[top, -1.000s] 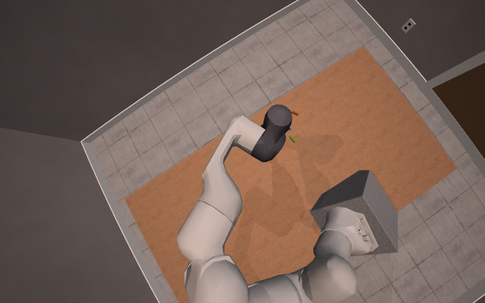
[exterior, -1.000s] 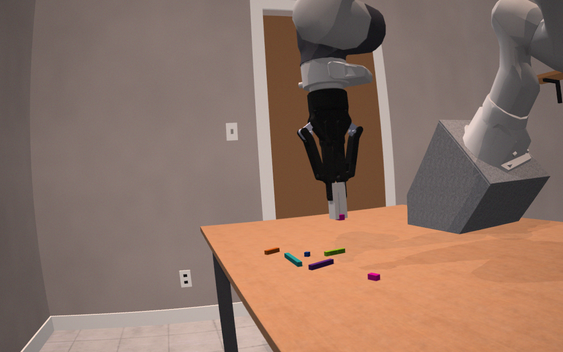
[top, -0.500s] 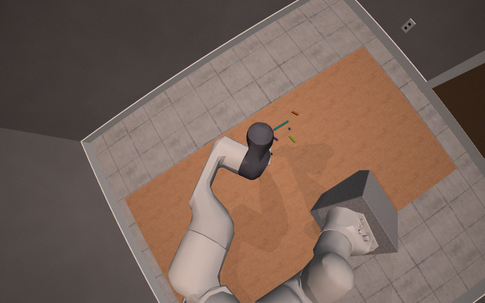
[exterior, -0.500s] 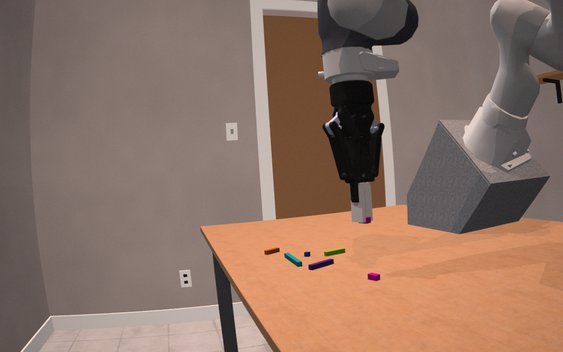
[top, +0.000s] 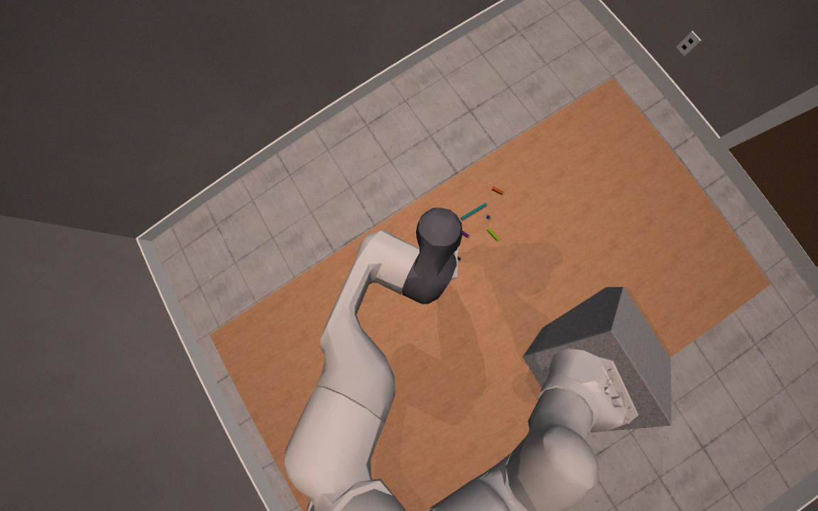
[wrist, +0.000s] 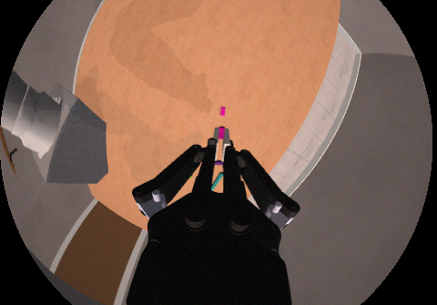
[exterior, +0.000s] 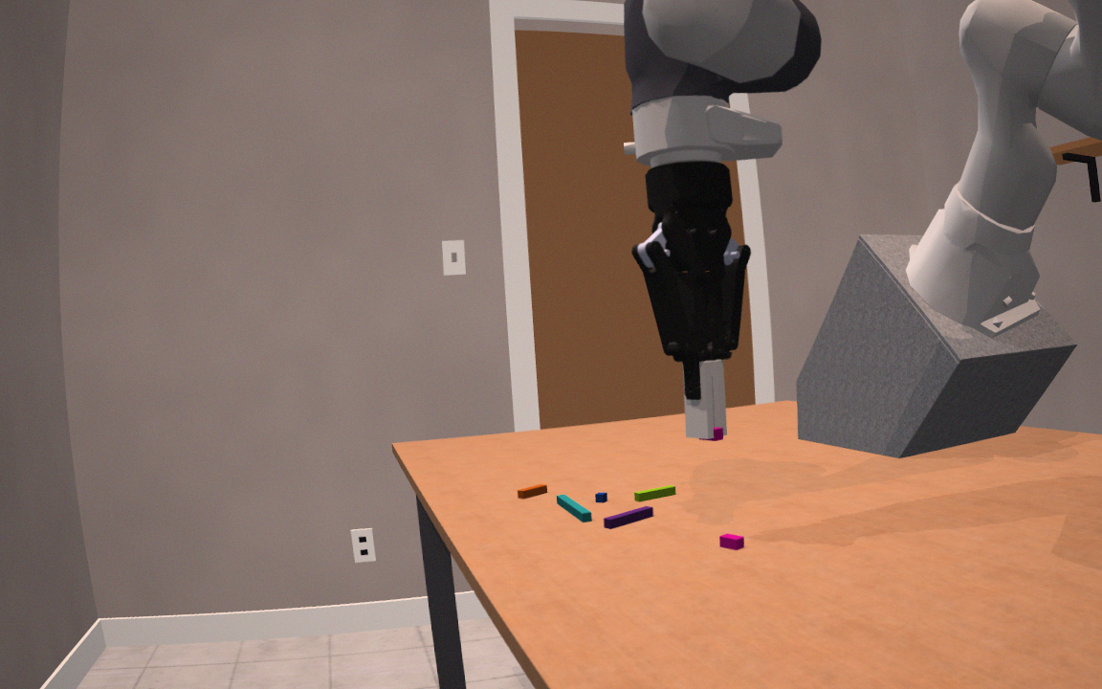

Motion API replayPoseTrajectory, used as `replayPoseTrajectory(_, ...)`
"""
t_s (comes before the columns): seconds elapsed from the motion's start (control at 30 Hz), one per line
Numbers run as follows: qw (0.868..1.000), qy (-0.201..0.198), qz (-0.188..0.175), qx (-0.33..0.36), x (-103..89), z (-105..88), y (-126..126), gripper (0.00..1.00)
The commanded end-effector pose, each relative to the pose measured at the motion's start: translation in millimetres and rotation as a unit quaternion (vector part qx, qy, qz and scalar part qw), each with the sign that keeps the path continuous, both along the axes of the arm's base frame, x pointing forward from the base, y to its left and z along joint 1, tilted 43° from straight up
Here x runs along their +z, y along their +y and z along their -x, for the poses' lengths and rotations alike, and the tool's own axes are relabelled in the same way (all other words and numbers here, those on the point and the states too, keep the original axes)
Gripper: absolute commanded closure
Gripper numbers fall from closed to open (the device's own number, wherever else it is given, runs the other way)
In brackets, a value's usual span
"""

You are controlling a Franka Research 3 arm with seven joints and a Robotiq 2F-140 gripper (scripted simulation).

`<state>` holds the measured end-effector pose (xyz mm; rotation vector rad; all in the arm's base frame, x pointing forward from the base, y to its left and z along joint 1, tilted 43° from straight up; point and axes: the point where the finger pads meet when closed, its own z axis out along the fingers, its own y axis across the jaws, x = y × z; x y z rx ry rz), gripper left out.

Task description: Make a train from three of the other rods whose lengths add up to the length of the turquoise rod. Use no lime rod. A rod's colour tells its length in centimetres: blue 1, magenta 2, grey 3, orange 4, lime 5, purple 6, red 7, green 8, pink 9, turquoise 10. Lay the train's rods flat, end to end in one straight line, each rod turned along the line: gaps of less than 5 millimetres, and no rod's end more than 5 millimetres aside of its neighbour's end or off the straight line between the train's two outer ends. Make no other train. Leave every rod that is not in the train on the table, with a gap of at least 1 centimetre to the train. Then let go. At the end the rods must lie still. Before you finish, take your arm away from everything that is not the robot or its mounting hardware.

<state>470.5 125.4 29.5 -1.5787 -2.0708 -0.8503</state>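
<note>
From the top, we see the turquoise rod [top: 473, 211] beside the blue rod [top: 488, 217]. In the exterior view, our gripper [exterior: 706, 434] pinches a magenta rod [exterior: 716, 434] above the table [exterior: 795, 616]. In the wrist view, another magenta rod [wrist: 222, 111] lies just beyond our gripper [wrist: 220, 135].

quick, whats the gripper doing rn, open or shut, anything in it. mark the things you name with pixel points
Gripper [exterior: 706, 433] [wrist: 220, 135]: closed on a magenta rod [exterior: 716, 434] [wrist: 221, 132], held above the table [exterior: 795, 616] [wrist: 255, 36].
</note>
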Motion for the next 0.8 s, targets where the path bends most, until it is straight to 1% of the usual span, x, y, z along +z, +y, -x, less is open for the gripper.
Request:
replayPoseTrajectory(0.0, 1.000, -0.007, 0.002, 0.007, -6.8, -0.6, 5.9, 0.97)
replayPoseTrajectory(0.27, 1.000, -0.007, 0.002, 0.007, -31.0, -2.3, 28.0, 0.97)
replayPoseTrajectory(0.33, 1.000, -0.007, 0.002, 0.007, -31.0, -2.3, 28.0, 0.97)
replayPoseTrajectory(0.57, 1.000, -0.007, 0.002, 0.007, -51.8, -3.8, 47.0, 0.97)
replayPoseTrajectory(0.77, 1.000, -0.007, 0.002, 0.007, -61.0, -4.4, 55.3, 0.97)
